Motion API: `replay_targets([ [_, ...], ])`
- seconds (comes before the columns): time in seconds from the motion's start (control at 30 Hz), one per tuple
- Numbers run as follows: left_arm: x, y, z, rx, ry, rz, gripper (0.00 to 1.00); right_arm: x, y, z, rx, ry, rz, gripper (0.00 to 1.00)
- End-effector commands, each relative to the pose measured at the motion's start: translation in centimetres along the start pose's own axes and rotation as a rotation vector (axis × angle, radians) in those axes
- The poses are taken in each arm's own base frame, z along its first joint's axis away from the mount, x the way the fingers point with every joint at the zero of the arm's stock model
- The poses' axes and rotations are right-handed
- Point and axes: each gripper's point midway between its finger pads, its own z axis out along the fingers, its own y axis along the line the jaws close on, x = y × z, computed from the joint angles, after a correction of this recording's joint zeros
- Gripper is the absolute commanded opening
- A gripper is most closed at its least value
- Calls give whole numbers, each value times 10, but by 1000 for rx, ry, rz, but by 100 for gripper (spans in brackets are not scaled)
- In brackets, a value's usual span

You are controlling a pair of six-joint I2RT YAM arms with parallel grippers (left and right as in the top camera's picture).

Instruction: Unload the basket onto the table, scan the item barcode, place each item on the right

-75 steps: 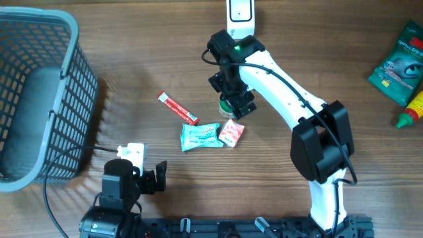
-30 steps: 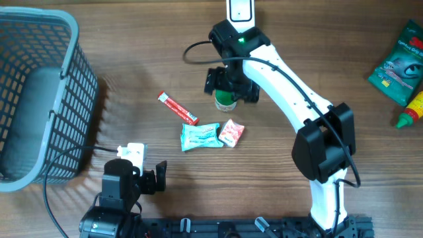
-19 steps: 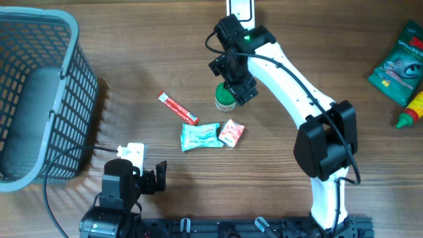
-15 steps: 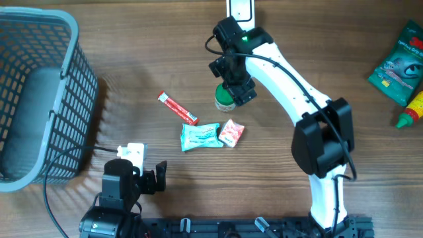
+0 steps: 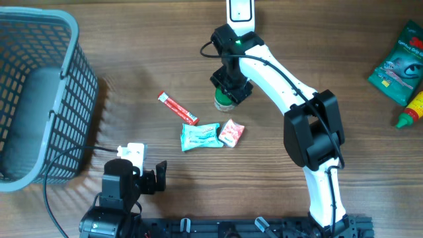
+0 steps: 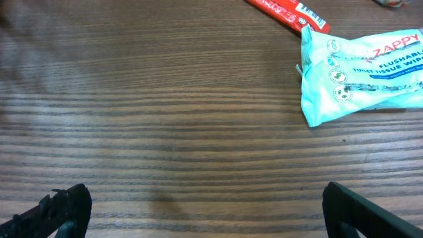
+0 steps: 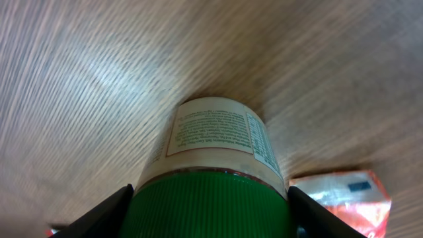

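A small jar [image 5: 225, 101] with a green ribbed lid [image 7: 208, 205] and a cream printed label [image 7: 218, 135] stands upright on the wooden table, mid-back. My right gripper [image 5: 230, 84] comes down on it from above. In the right wrist view the gripper [image 7: 208, 215] has a dark finger pressed against each side of the lid. No barcode shows on the label side facing the camera. My left gripper [image 5: 149, 176] rests near the front edge, and in its wrist view it [image 6: 211, 211] stands wide open over bare wood.
A red stick pack [image 5: 177, 108], a teal wipes pack [image 5: 199, 136] and a red-white sachet [image 5: 231, 132] lie just in front of the jar. A grey basket [image 5: 74, 99] fills the left side. A white device [image 5: 238, 12] sits at the back edge. A green packet [image 5: 400, 63] and a yellow bottle [image 5: 411, 109] lie far right.
The right gripper has turned about the jar and settled over it, and its jaws have drawn in onto the lid. The left arm has not moved.
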Motion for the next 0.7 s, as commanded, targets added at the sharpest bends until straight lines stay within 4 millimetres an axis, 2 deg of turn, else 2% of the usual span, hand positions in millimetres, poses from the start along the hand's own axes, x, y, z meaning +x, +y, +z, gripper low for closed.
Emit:
replay_targets([
  [0.0,0,1,0,-6,-3,2,100,-2,3,15,0,-2,-317,64],
  [0.1,0,1,0,-6,-3,2,100,-2,5,15,-7,-1,-538,64],
  [0.23,0,1,0,-6,-3,2,100,1,-3,15,13,24,-1046,65],
  [0.27,0,1,0,-6,-3,2,100,3,-9,14,32,47,-1144,69],
  [0.37,0,1,0,-6,-3,2,100,5,-19,14,56,84,-1272,77],
  [0.5,0,1,0,-6,-3,2,100,5,-17,14,50,80,-1405,83],
  [0.67,0,1,0,-6,-3,2,100,4,-17,8,57,79,-1433,96],
])
